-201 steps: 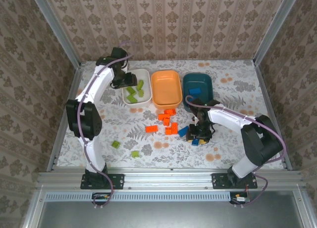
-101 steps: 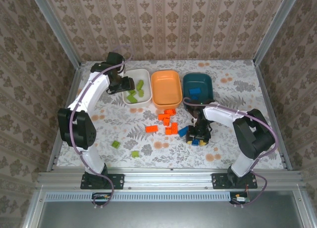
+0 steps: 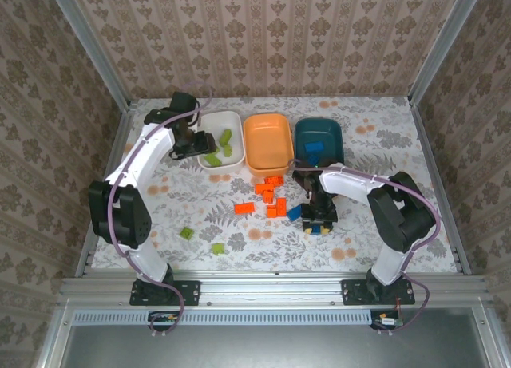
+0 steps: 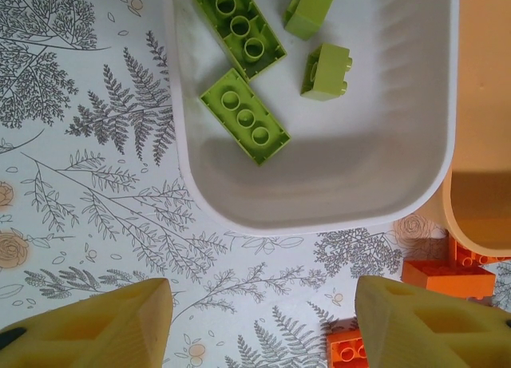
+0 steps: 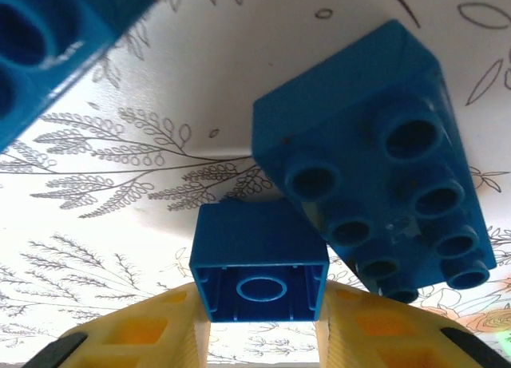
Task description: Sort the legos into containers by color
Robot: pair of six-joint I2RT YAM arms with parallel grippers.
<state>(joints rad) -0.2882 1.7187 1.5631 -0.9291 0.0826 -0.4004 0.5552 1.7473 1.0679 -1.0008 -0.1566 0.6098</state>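
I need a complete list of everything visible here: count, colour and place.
table: one, floral white, under everything.
white tub: one, white, left of the far row.
orange tub: one, orange, middle of the row.
teal tub: one, dark teal, right of the row.
green bricks: four, lime, inside the white tub.
loose green bricks: two, lime, on the table's near left.
orange bricks: several, orange, on the table before the orange tub.
blue brick: one, blue, inside the teal tub.
large blue bricks: two, blue, beside the right hand.
small blue brick: one, blue, gripped in the right hand.
left hand: one, yellow fingers, open, beside the white tub.
right hand: one, yellow fingers, shut on the small blue brick.
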